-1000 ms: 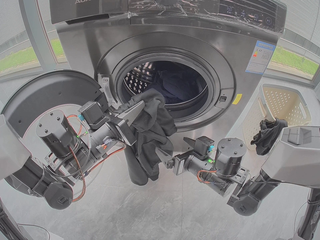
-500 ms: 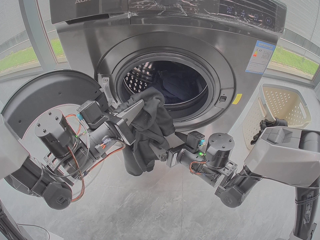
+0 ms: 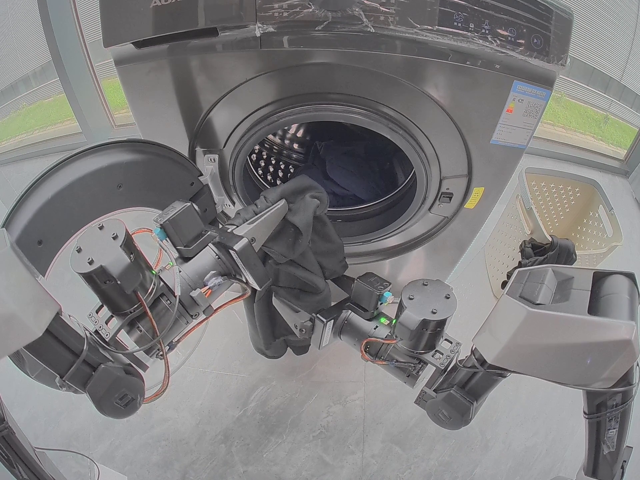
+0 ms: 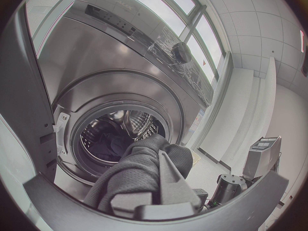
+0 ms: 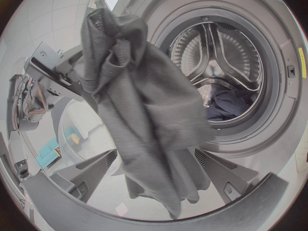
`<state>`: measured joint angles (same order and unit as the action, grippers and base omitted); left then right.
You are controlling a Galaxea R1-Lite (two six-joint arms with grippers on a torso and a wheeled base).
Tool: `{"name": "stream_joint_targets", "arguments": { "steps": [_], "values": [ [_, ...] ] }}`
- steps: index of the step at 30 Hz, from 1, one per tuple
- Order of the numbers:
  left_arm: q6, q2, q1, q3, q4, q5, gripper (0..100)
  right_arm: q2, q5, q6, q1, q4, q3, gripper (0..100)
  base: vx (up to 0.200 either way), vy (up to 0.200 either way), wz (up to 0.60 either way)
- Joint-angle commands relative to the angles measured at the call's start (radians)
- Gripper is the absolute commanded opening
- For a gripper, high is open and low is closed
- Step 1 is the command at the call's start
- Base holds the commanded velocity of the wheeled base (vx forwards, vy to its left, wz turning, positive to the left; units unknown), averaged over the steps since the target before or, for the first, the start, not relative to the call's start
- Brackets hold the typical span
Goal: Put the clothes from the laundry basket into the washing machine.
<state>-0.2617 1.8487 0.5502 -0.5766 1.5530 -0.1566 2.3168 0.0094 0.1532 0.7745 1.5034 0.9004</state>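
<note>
Steel-grey and broad, the washing machine [image 3: 320, 101] is seen directly beyond both grippers, its round door [image 3: 93, 181] swung fully open and lying to the outer side of the left gripper [image 3: 280, 209]. Well off to the outer side of the right gripper [image 5: 157, 164], the pale perforated laundry basket [image 3: 567, 211] is set on the floor beside the machine's front corner. A dark grey garment [image 3: 300, 255] is clamped at its bunched top between the closed fingers of the left gripper, just in front of the lower lip of the drum opening [image 3: 333, 161] — its top fold is raised to the level of the rim, while the rest is left hanging below the gripper as a long drape. The lower part of that drape is straddled by the right gripper, whose fingers [image 5: 93, 174] are spread wide to either side of the cloth and are not closed on it; whether the cloth is touched by them cannot be told. Past the left gripper's tip, deep in the drum, a heap of dark blue clothes [image 5: 227, 105] is already lodged. A smaller black garment [image 3: 543, 251] is draped over the basket's near rim — far from both grippers.
</note>
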Motion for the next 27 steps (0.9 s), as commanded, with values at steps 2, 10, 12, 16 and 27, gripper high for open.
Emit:
{"name": "stream_joint_targets", "arguments": {
  "steps": [2, 10, 12, 16, 27],
  "values": [
    [-0.001, 0.004, -0.001, 0.000, 0.001, 0.000, 0, 0.004, 0.000, 0.002, 0.022, 0.004, 0.015, 100, 0.000, 0.000, 0.00],
    [-0.001, 0.004, -0.006, -0.002, 0.001, 0.000, 0, 0.016, -0.005, 0.005, 0.022, 0.011, 0.026, 100, 0.000, 0.000, 0.00],
    [-0.001, 0.004, -0.007, -0.002, 0.001, 0.000, 0, 0.019, -0.005, 0.003, 0.020, 0.026, 0.023, 0, 0.000, 0.000, 0.00],
    [-0.001, 0.006, -0.007, -0.002, 0.001, 0.000, 0, 0.023, -0.006, 0.003, 0.020, 0.037, 0.014, 0, 0.000, 0.000, 0.00],
    [-0.001, 0.009, -0.009, -0.002, 0.001, 0.000, 0, -0.042, -0.015, 0.005, 0.048, 0.037, -0.058, 0, 0.000, 0.000, 0.00]
  ]
}}
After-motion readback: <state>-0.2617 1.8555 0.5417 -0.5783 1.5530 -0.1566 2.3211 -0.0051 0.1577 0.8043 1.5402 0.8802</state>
